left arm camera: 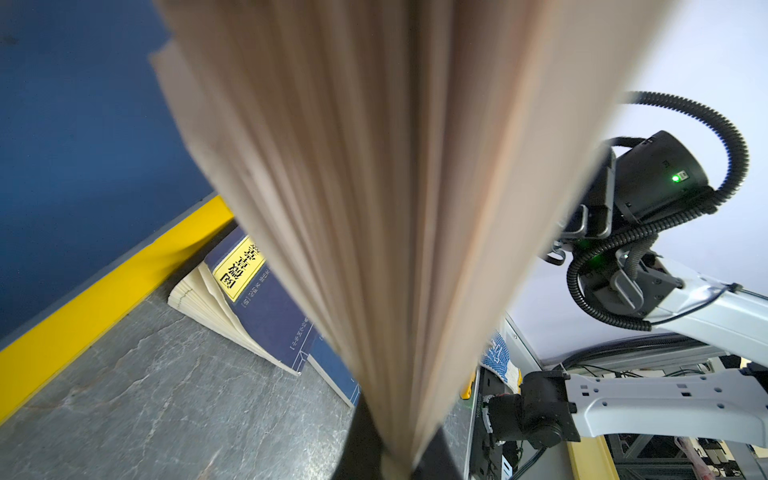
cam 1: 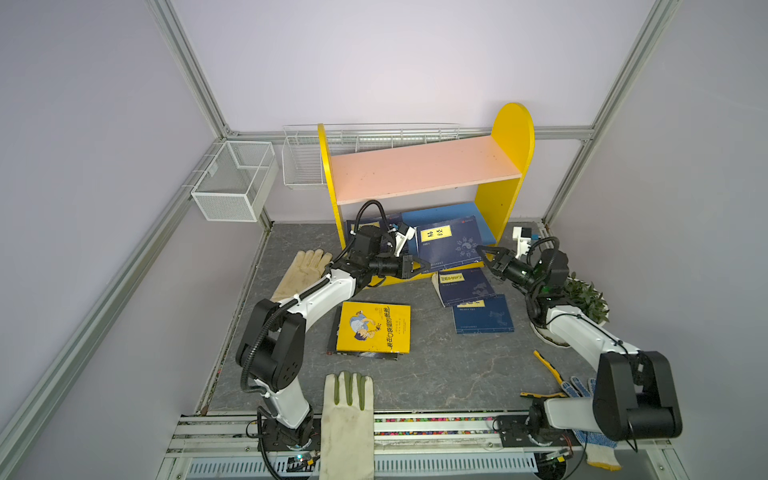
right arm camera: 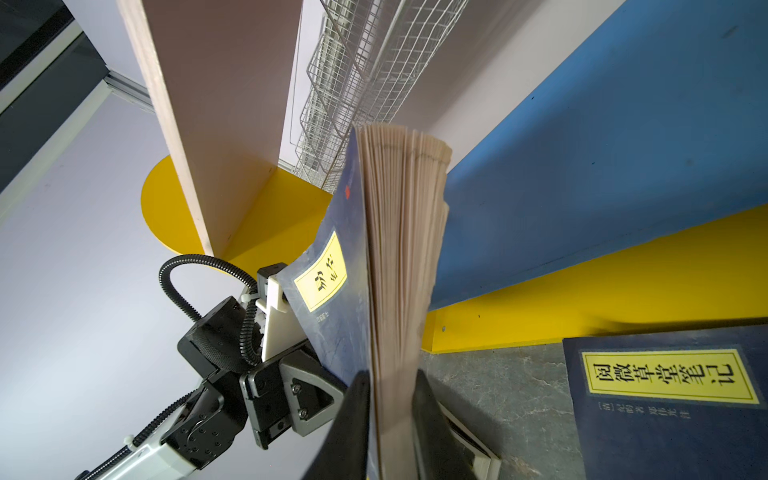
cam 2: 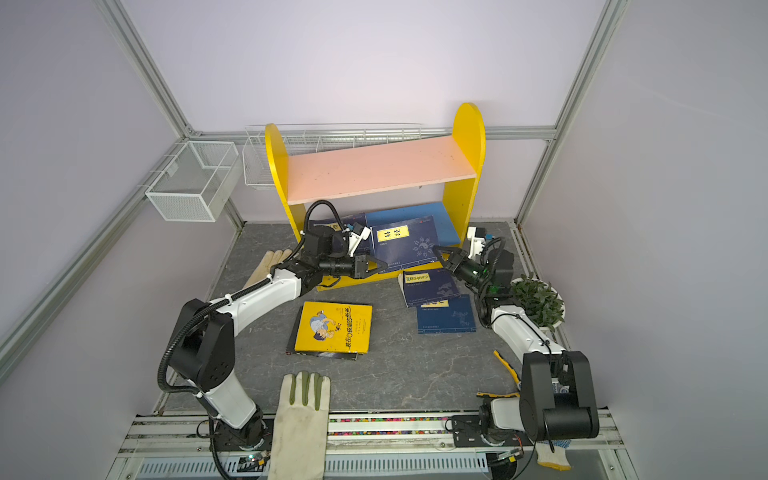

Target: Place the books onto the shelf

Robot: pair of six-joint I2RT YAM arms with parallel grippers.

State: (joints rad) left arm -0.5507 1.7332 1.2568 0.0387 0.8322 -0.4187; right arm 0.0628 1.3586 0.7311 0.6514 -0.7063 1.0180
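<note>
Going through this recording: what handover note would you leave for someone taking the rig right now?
Left gripper: shut on the near left corner of the navy paperback with the yellow title label.
Right gripper: closing on that book's near right corner.
The book lies partly over the blue lower board of the yellow-sided shelf.
Done: another navy book, partly hidden behind the left arm, seems on that board.
Left: slide this one in; then two navy books, a bright yellow cartoon book and the dark book beneath it, all on the grey table.
</note>
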